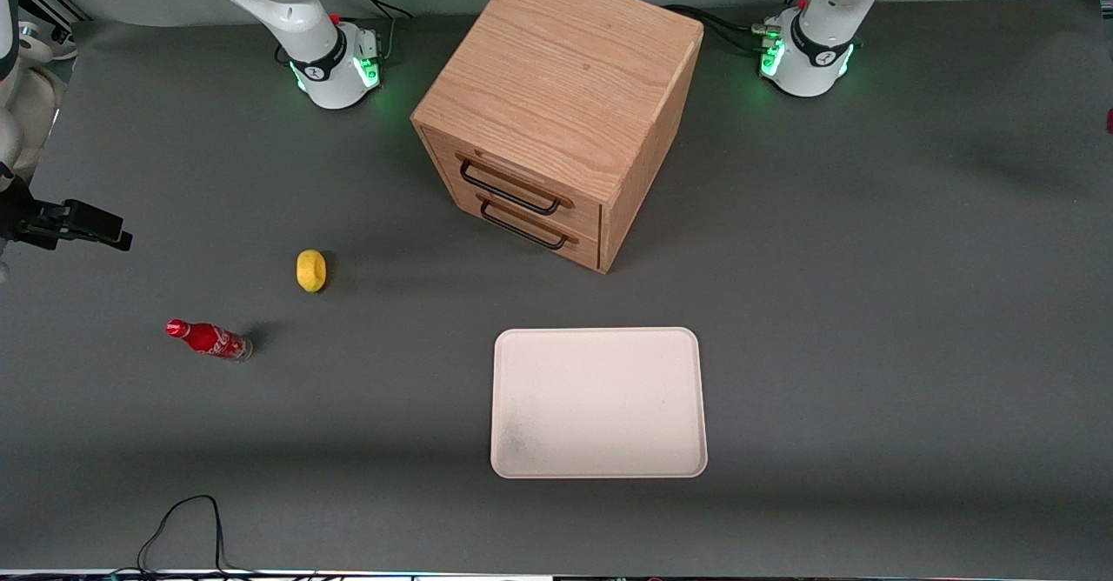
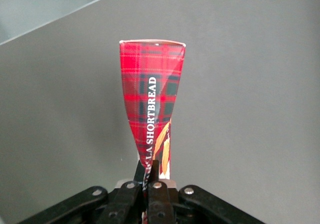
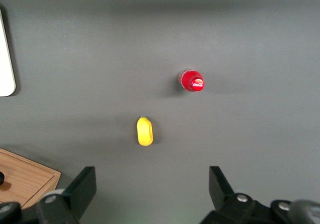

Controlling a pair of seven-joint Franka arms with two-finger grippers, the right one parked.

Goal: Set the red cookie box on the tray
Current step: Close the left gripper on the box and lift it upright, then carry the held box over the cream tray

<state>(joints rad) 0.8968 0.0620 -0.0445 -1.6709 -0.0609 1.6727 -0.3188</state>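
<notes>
In the left wrist view my left gripper (image 2: 152,166) is shut on the red cookie box (image 2: 150,93). The box is a red tartan carton with white "SHORTBREAD" lettering and cookie pictures. The fingers pinch one end and the carton's length sticks out away from them, above bare grey table. The gripper itself is out of the front view. Only a sliver of red (image 1: 1110,120) shows at that view's edge, toward the working arm's end. The cream tray (image 1: 598,403) lies flat and empty, nearer the front camera than the drawer cabinet. Its corner shows in the right wrist view (image 3: 6,58).
A wooden two-drawer cabinet (image 1: 556,111) stands mid-table. A yellow lemon-like object (image 1: 310,270) and a small red bottle (image 1: 209,338) stand toward the parked arm's end. A black cable (image 1: 183,520) loops at the table's front edge.
</notes>
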